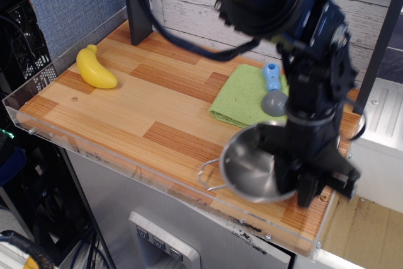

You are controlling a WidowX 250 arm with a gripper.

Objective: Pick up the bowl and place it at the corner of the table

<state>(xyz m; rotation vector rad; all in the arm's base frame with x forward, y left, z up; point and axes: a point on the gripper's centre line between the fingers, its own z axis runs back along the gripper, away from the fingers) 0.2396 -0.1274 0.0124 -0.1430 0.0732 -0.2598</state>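
The shiny steel bowl (247, 169) with a wire loop handle on its left hangs tilted over the near right part of the wooden table (126, 114), close to the front acrylic rim. My gripper (306, 187) is shut on the bowl's right rim and holds it just above the wood. The black arm covers the bowl's right side and its second handle. The image is blurred around the gripper.
A yellow banana (96, 68) lies at the far left. A green cloth (244, 94) lies behind the bowl, with a small grey scoop with a blue handle (272, 90) on it. A dark post (137, 4) stands at the back left.
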